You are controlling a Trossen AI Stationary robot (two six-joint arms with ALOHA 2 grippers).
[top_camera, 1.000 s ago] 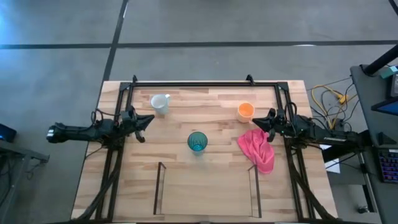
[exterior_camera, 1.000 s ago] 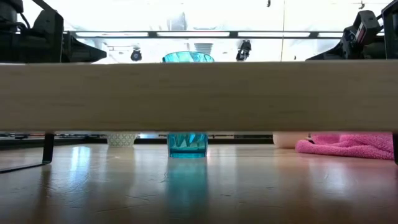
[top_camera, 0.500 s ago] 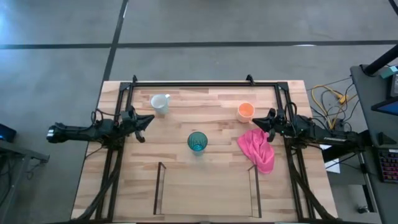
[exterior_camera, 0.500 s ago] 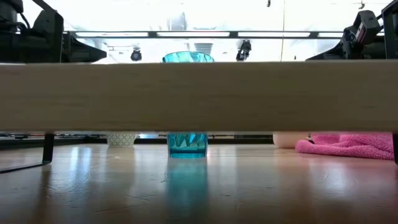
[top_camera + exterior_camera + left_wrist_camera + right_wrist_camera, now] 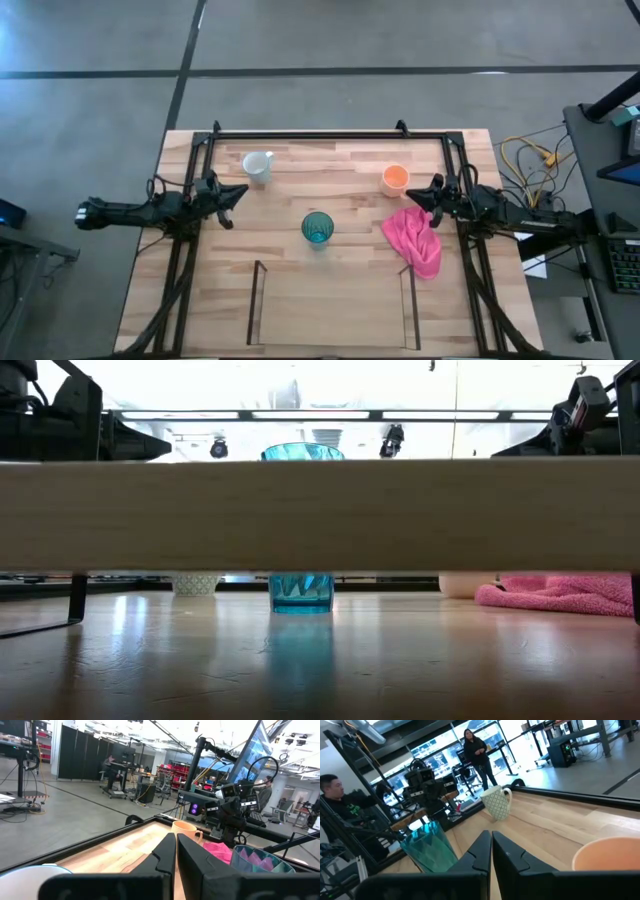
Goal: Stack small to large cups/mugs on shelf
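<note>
A teal ribbed tumbler stands upright mid-table, also in the low view. A white handled mug stands at the far left, an orange handled mug at the far right. The shelf, a raised light-wood board on thin dark bracket legs, is at the near edge. My left gripper is shut and empty at the left side, near the white mug. My right gripper is shut and empty at the right side, beside the orange mug.
A pink cloth lies crumpled on the table under my right gripper, beside the shelf's right leg. Black frame rails run along the far edge and both sides. People stand in the room beyond the table.
</note>
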